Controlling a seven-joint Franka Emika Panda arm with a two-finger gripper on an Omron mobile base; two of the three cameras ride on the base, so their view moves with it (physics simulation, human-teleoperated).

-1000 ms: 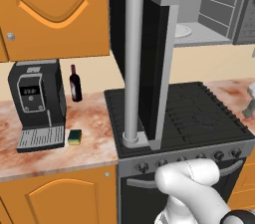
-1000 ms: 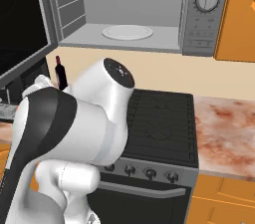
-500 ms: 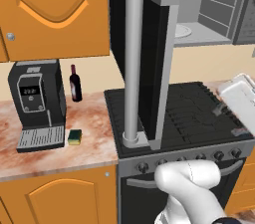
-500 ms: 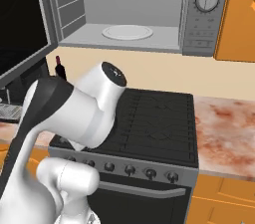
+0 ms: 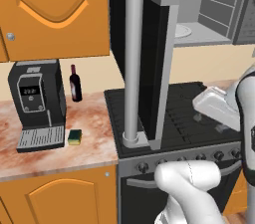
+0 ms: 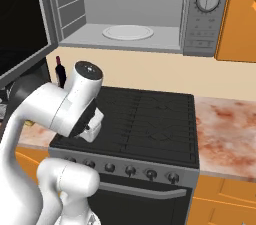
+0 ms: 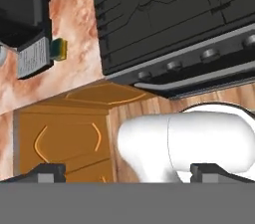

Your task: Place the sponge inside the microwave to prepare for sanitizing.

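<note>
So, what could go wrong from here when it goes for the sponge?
The sponge lies right beside the coffee machine, so the open claw may bump the machine. The wine bottle behind could be tipped. The microwave door hangs open over the stove, in the arm's likely path.

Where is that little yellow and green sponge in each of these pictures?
Left base view: sponge on the counter, lower left, just right of the coffee machine's tray.
Right base view: I cannot find it; the arm covers that side.
Hand view: sponge upper left, beside the coffee machine.
Shared landmark: the coffee machine.
</note>
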